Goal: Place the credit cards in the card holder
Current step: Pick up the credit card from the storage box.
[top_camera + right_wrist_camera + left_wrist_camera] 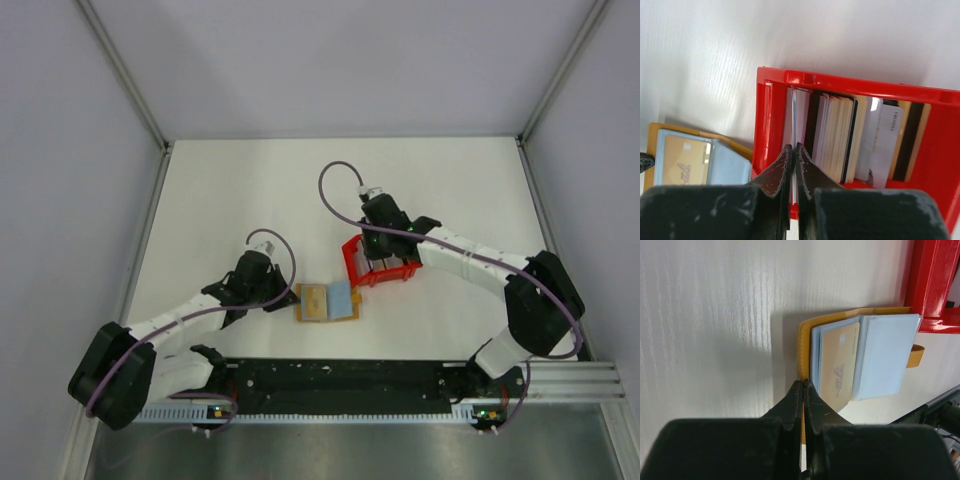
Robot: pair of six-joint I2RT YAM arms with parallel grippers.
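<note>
Holder (804, 340) stays flat for loading: our left gripper (803, 385) clamps its left edge; right gripper (793, 147) pinches one card (793, 110) in the tray (865, 90).

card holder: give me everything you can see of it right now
The card holder is an orange-brown, leather-looking wallet lying open and flat on the white table. Inside are clear, bluish plastic sleeves; one holds a tan card. A small strap tab sticks out from one edge. The left gripper is shut on the cover's left edge. The red tray sits close beside it; contact is unclear.
</note>
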